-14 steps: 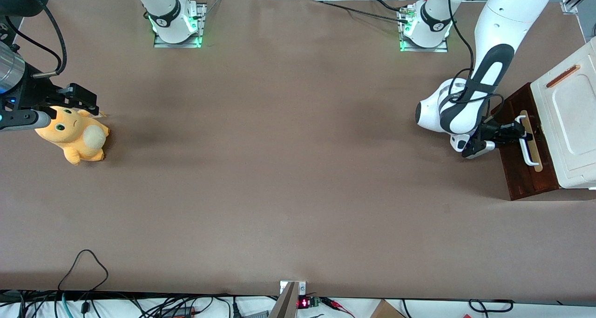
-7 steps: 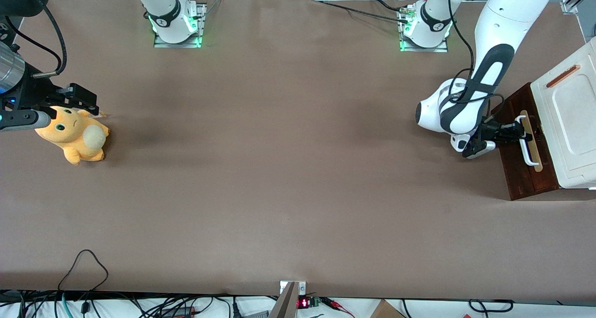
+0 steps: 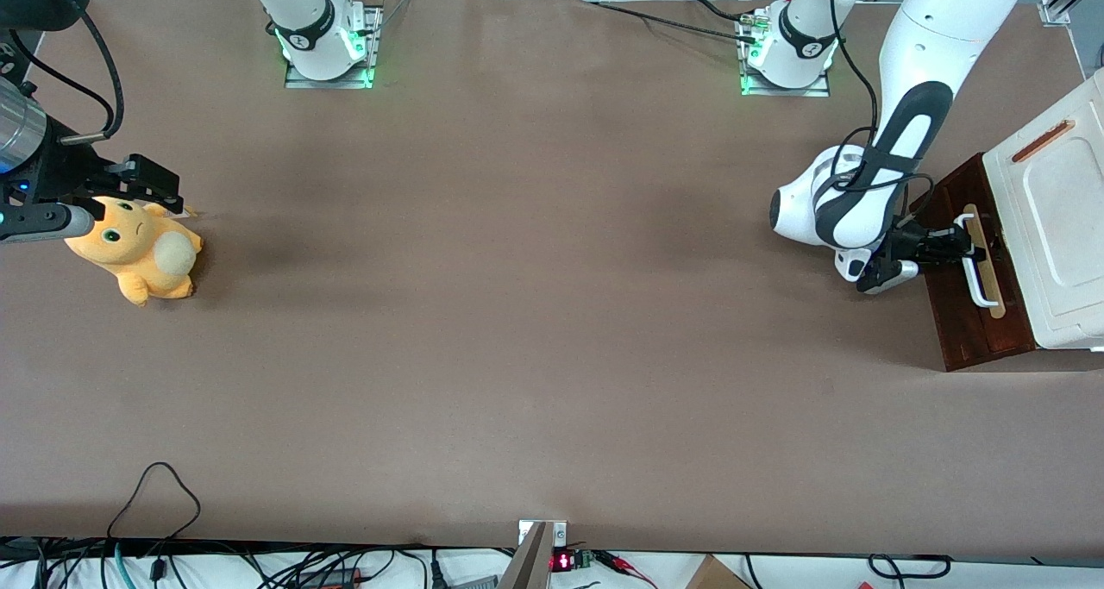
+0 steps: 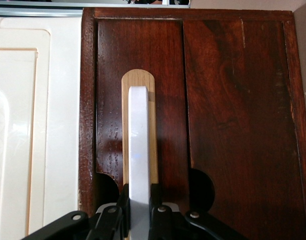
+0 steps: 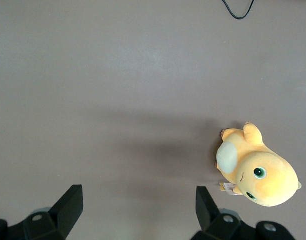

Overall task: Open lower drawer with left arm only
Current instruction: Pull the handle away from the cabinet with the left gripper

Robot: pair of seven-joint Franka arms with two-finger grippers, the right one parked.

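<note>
The lower drawer (image 3: 966,322) shows its dark reddish-brown front (image 4: 228,100) under the white moulded cabinet top (image 3: 1052,218), toward the working arm's end of the table. Its white loop handle (image 4: 139,145) runs along a pale wood strip (image 4: 152,125). My left arm (image 3: 897,140) reaches down in front of the drawer. Its black gripper (image 3: 960,246) (image 4: 139,197) is shut on the handle, one finger pressed against each side of the white bar. None of the drawer's inside shows.
The white cabinet top (image 4: 33,125) carries a thin orange bar (image 3: 1042,140). An orange plush toy (image 3: 138,253) lies toward the parked arm's end of the table. Brown tabletop (image 3: 517,313) stretches between them. Cables lie along the table edge nearest the front camera.
</note>
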